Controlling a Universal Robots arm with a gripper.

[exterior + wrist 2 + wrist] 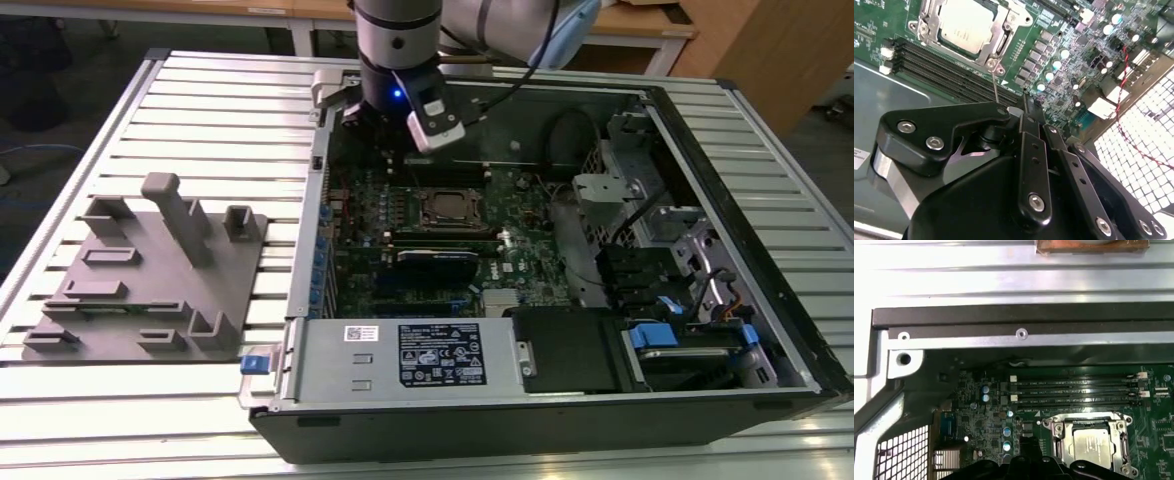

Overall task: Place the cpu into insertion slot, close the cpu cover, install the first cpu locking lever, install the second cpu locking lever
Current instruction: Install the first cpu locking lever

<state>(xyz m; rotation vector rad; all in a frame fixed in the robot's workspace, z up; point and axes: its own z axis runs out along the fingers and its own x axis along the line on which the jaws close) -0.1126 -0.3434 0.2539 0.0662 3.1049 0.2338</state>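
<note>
The insertion slot (451, 208) sits mid-board in the open computer case. The cpu (966, 25) (1094, 446) lies flat in it, pale silver top up. The cpu cover (1003, 36) (1061, 434) rests down around the chip as a silvery frame. A thin metal lever rod (995, 86) rises from the socket's corner toward my gripper. My gripper (1023, 109) (1024, 452) hovers above the board beside the socket, off its corner near the memory slots, fingers together with nothing seen between them. In the exterior view the gripper (378, 128) hangs over the case's far side.
Long black memory slots (1074, 390) run beside the socket. The case wall (1019, 322) and a perforated panel (1146, 150) bound the board. A power supply (400, 355) and drive bays (667, 340) fill the near side. A grey fixture block (147, 270) stands on the slatted table.
</note>
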